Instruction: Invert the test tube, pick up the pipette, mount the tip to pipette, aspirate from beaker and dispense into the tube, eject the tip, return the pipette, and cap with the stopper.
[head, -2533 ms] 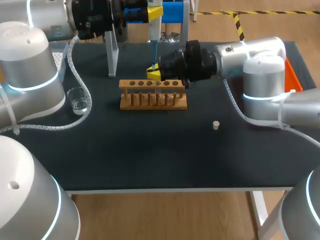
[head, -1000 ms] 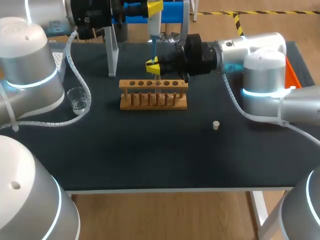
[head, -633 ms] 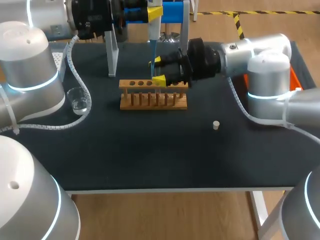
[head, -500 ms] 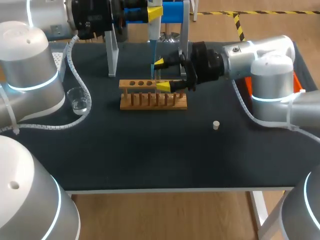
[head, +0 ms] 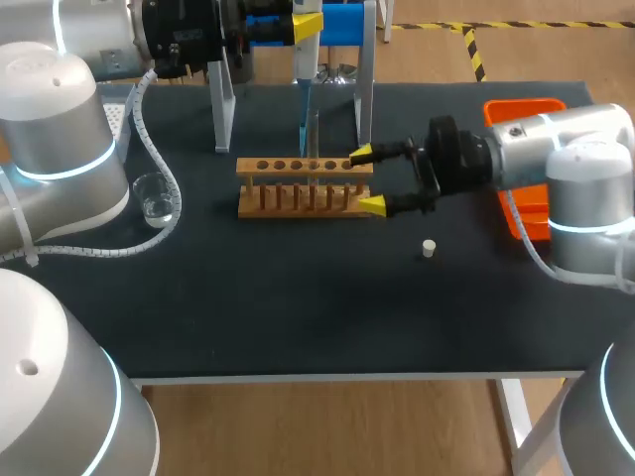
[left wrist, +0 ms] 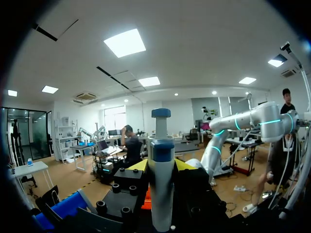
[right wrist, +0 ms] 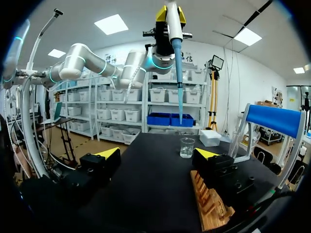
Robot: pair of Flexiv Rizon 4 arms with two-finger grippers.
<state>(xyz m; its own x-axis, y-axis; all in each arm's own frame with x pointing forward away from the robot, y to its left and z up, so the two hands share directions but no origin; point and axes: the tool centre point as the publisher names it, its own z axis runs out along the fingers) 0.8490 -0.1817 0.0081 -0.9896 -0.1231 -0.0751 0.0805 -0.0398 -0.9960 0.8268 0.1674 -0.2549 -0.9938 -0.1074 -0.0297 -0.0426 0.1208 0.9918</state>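
Pipette [head: 305, 61] vertical, tip [head: 303, 114] pointing down, by rack [head: 304, 201]

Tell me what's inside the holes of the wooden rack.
One clear tube stands in the rack, right of its middle; the other holes look empty. The tube's lower end is hidden by the rack's top board.

My left arm [head: 60, 149], silver with a lit cyan ring, comes in from the left. Its black wrist [head: 184, 30] is held level at the far side. My left gripper [head: 307, 22] has its yellow-tipped fingers pressed from both sides on an upright white pipette with a blue tip [head: 304, 69]. My right arm [head: 536, 149] lies level from the right, with its black wrist [head: 451, 164] pointing toward the middle. My right gripper [head: 366, 179] has its two fingers spread wide apart.
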